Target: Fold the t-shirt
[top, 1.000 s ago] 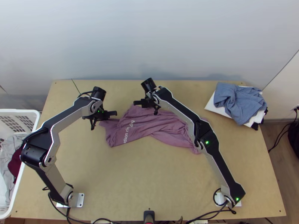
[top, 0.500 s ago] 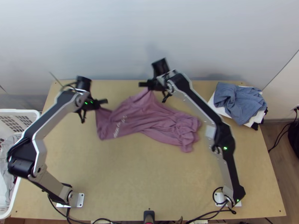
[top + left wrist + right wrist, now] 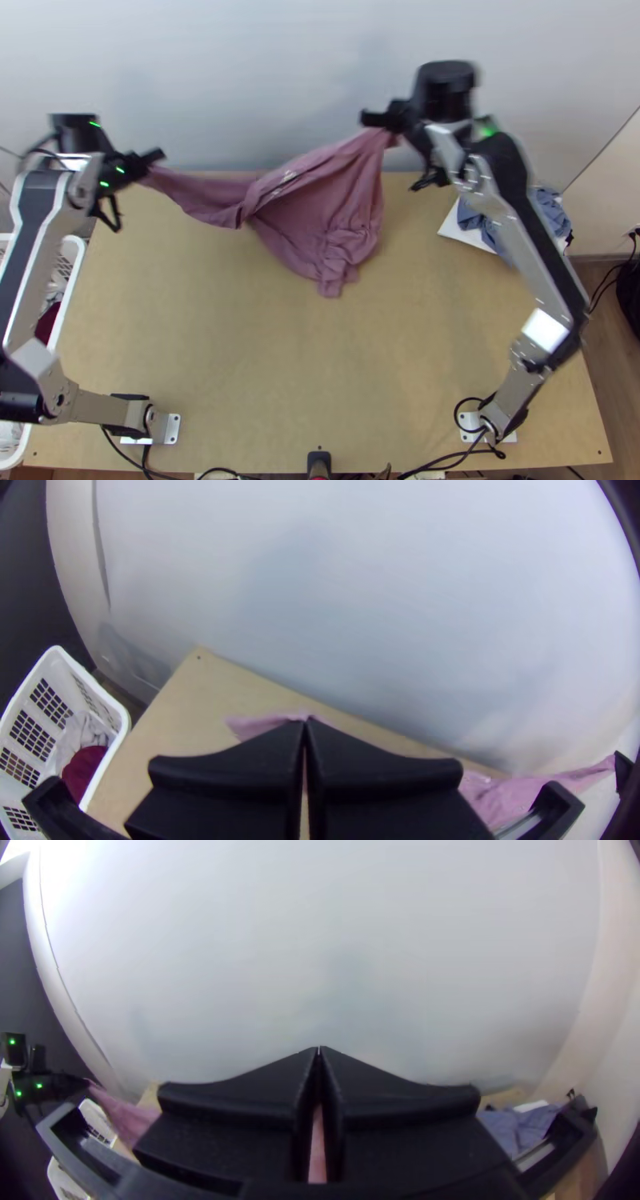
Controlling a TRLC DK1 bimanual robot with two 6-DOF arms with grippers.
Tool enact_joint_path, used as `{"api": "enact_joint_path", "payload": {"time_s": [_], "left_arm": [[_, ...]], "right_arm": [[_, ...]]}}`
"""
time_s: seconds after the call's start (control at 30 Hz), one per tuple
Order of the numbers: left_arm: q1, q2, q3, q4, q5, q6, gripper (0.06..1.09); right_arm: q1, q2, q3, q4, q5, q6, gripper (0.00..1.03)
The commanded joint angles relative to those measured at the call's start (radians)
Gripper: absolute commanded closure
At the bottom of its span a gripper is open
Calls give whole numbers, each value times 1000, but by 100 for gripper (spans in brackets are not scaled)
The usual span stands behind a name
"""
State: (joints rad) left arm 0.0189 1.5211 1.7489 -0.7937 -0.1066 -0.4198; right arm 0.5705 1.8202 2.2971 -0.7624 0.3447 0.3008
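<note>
Up at the frame's upper left, it's the left gripper [image 3: 152, 158], pinched tight on one end of the mauve t-shirt [image 3: 320, 196]; at upper centre, the right gripper [image 3: 378, 118] clamps another part! Both arms angle high from the lower corners, the left bent sharply at lower left. Between them the shirt sags above mid-table, twisted, its lower part bunched and creased, pale lettering across a fold. Below spreads the smooth, light wooden table [image 3: 200, 328], backed by a plain pale wall [image 3: 240, 72]. Far left, a white lattice-sided basket [image 3: 70, 298]; right, crumpled blue cloth [image 3: 552, 212].
</note>
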Motion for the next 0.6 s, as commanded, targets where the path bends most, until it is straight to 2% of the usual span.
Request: {"api": "enact_joint_path", "payload": {"time_s": [0.0,0.1,0.23,0.33,0.47,0.57], "left_arm": [[90,-58,204,-9,-15,-4,105],[105,-76,301,-10,-16,-4,105],[105,-113,406,-1,-15,16,105],[96,-150,466,24,-15,27,105],[88,-223,471,97,-15,72,105],[88,-266,478,113,-15,85,105]], "right_arm": [[3,-174,-8,67,165,-150,100],[34,-243,-41,115,229,-236,100],[83,-354,-149,253,306,-402,100],[115,-440,-257,428,338,-537,100],[184,-533,-390,699,384,-769,100],[238,-581,-453,836,405,-896,100]]}}
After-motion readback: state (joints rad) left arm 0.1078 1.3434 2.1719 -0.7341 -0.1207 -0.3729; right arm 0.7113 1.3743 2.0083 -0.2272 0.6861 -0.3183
